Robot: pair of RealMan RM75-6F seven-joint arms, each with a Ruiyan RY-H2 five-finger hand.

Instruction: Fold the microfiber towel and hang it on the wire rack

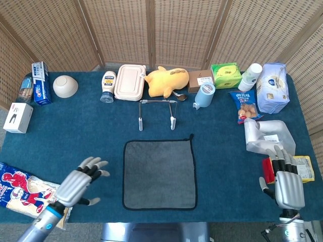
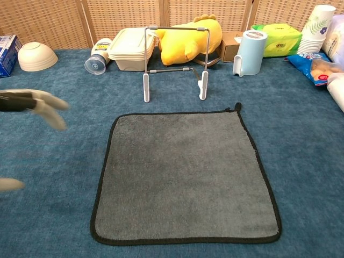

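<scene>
Woven screens stand behind the blue table (image 1: 91, 136). On it I see the grey towel (image 1: 159, 174) lying flat and unfolded in the middle, with the wire rack (image 1: 157, 112) upright just beyond its far edge. My left hand (image 1: 79, 182) is above the cloth, left of the towel, fingers spread, holding nothing. My right hand (image 1: 288, 185) is at the right near edge, fingers straight and empty.
</scene>
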